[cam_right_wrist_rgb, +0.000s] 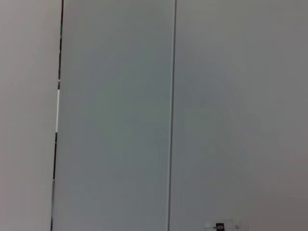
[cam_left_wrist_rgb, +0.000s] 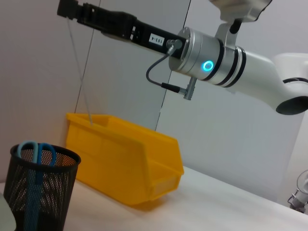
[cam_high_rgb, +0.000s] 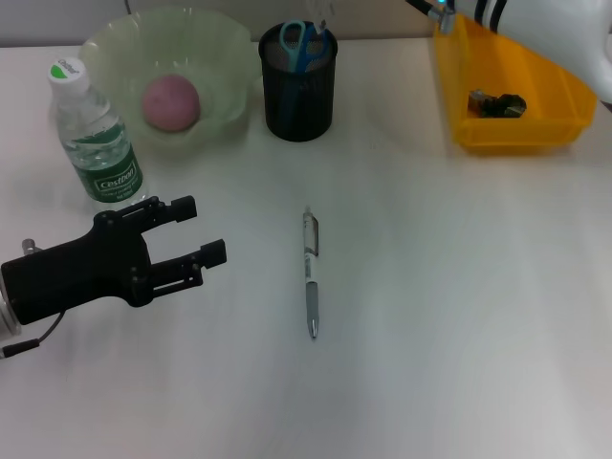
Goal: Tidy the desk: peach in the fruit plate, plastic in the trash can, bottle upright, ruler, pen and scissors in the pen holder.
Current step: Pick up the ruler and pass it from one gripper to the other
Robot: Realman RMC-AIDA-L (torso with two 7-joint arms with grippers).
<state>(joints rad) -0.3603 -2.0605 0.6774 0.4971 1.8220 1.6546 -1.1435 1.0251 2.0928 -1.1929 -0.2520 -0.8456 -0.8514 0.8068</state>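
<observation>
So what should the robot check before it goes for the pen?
1. Pen lying free on the table, nothing touching it: ok.
2. Left gripper open and empty: ok.
3. Path from left gripper to pen clear: ok.
4. Pen holder upright, with room beside the scissors: ok.
5. Right gripper out of the way, raised over the yellow bin: ok; open or shut: cannot tell.
6. Peach in plate, bottle upright: ok.
</observation>
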